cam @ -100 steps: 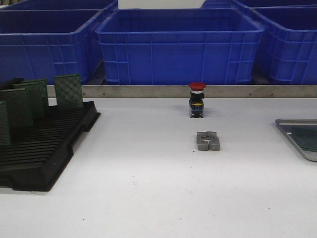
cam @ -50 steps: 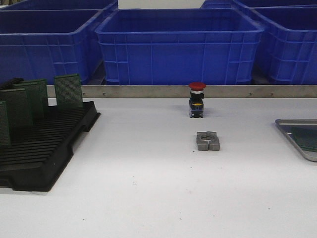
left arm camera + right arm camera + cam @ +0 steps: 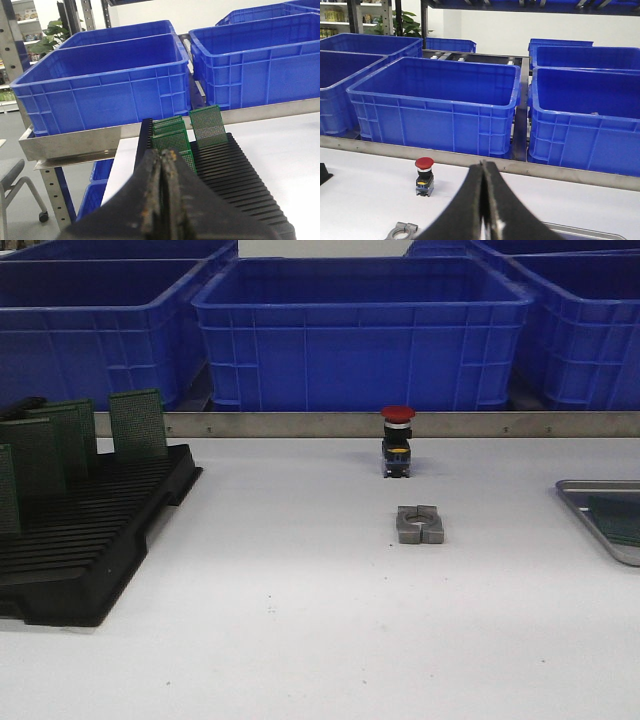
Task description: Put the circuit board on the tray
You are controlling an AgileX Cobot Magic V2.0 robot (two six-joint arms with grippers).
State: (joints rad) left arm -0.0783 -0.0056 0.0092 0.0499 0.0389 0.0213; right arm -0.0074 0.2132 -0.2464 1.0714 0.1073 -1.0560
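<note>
Tray (image 3: pixel 600 502) cut off at right table edge in front view; we make out green board (image 3: pixel 615 520) lying in it, only partly seen. More boards (image 3: pixel 137 423) upright in black rack (image 3: pixel 90 540) at left. Red button (image 3: pixel 397 440) and metal clamp (image 3: pixel 419 524) mid-table, crates (image 3: pixel 360 330) behind. Neither arm in front view. Left gripper (image 3: pixel 162 175) fingers pressed together, empty, near rack. Right gripper (image 3: pixel 483 192) same.
</note>
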